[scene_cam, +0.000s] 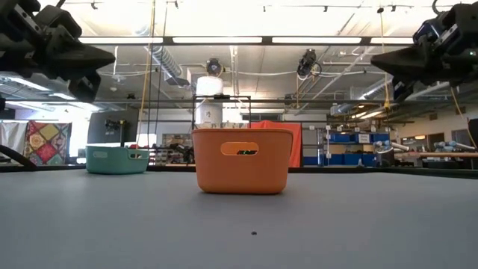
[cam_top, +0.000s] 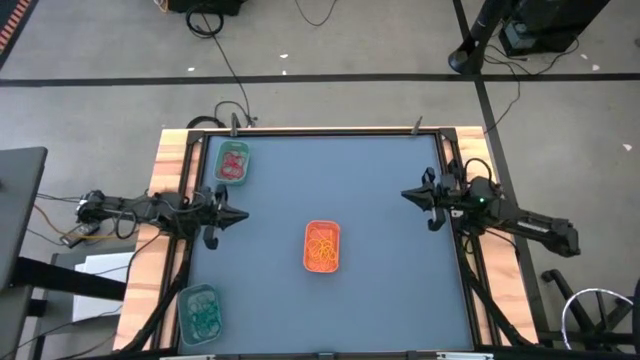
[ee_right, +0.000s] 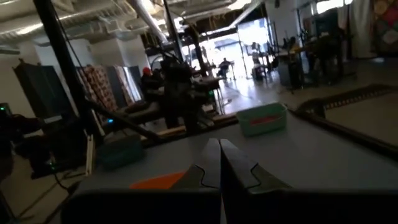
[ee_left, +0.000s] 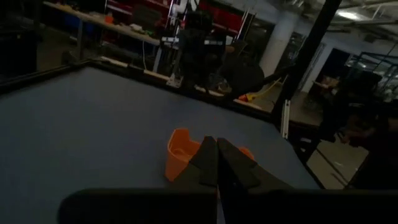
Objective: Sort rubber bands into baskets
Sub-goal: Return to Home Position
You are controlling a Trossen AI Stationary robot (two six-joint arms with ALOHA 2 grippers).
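Sorting judged complete: no loose band was visible on the grey tabletop [cam_top: 400,290]. The left gripper [cam_top: 240,216] hung over the table's left side, roughly level between the green basket [cam_top: 218,163] and the teal basket [cam_top: 183,312], fingers pressed together on nothing. The right gripper [cam_top: 406,195] hung over the right side, likewise closed and empty. For homing, each arm should draw straight back to its own edge at its present height (the low view showed both well above the tabletop), so no link brushes a basket. Count: 3 baskets, the orange basket [scene_cam: 241,172] near centre; 2 grippers; 0 stray bands. Red-pink bands [cam_top: 233,163] lay in the green basket, orange-yellow bands [cam_top: 322,248] in the orange, teal-blue bands [cam_top: 203,315] in the teal, each heap too tangled to count.
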